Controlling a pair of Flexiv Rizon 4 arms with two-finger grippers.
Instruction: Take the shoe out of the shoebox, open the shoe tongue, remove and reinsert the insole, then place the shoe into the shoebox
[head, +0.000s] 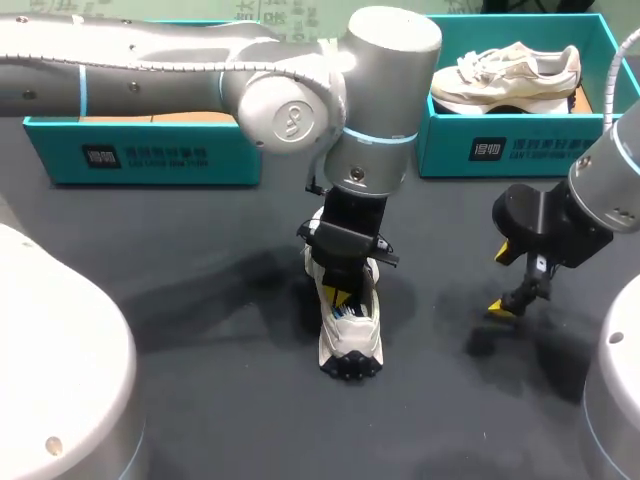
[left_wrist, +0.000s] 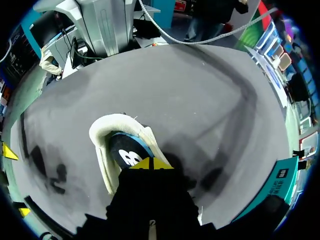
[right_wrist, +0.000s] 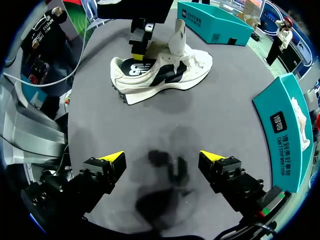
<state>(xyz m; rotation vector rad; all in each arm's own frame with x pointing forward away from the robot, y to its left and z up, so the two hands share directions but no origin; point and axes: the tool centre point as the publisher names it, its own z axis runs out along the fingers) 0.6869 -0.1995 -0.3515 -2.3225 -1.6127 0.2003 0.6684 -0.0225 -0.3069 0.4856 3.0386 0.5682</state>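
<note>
Shoe: upright, heel toward 6 o'clock.
Left gripper: tips together, inside shoe opening.
Right gripper: spread wide, empty, 3 o'clock.

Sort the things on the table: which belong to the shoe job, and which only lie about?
Job:
shoe, standing on the table
insole, inside that shoe
left box, perhaps its shoebox; I cannot tell for sure

Lying about:
right box
second shoe, inside the right box
</note>
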